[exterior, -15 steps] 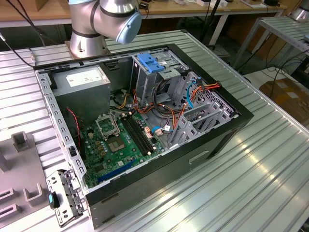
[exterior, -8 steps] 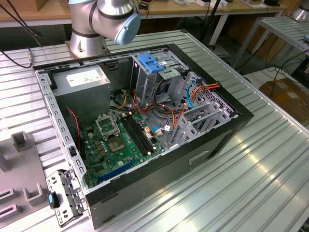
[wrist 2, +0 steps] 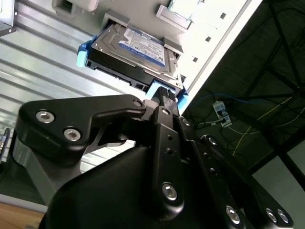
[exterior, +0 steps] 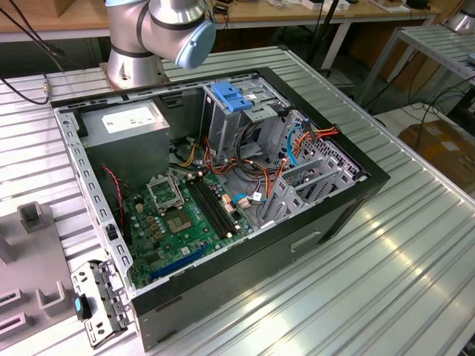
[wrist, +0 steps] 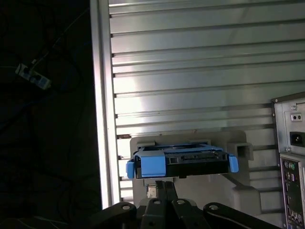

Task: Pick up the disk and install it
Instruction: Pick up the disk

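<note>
Sitting in its grey holder (wrist: 217, 191), the disk (wrist: 183, 162) has the gripper (wrist: 162, 183) right at its blue edge; the jaws are closed on nothing.

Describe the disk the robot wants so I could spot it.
Look at the ribbed metal table, at its edge near the grey computer case. There a pale holder holds the disk: a flat dark slab in a bright blue frame with rounded end tabs. Its neighbours are all grey.

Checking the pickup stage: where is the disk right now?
In both wrist views the disk sits in a grey holder on the ribbed table, near its edge, close before the claw.
</note>
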`<state>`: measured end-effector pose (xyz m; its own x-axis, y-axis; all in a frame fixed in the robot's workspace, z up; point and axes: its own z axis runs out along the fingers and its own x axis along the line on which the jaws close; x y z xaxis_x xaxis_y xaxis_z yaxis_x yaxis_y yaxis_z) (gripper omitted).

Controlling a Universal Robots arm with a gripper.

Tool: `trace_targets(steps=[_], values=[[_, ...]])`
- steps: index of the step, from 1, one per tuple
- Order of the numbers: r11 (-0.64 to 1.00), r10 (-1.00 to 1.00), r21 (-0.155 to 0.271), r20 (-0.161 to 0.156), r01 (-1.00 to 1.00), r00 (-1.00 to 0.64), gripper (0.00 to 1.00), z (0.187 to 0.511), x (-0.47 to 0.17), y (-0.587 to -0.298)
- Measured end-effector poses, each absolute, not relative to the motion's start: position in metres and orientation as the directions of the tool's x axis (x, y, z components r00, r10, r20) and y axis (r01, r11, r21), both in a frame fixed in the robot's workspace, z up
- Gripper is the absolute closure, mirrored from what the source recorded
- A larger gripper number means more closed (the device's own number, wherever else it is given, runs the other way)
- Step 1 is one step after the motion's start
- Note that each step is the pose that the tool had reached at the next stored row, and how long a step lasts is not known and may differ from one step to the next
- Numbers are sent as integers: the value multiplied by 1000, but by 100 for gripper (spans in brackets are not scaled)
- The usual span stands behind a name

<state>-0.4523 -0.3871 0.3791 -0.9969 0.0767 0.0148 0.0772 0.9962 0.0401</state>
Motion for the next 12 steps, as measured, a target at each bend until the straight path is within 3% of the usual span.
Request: trace_targets(steps=[12], values=[[999, 32, 40, 15, 32, -999, 89, 379, -453, -387]])
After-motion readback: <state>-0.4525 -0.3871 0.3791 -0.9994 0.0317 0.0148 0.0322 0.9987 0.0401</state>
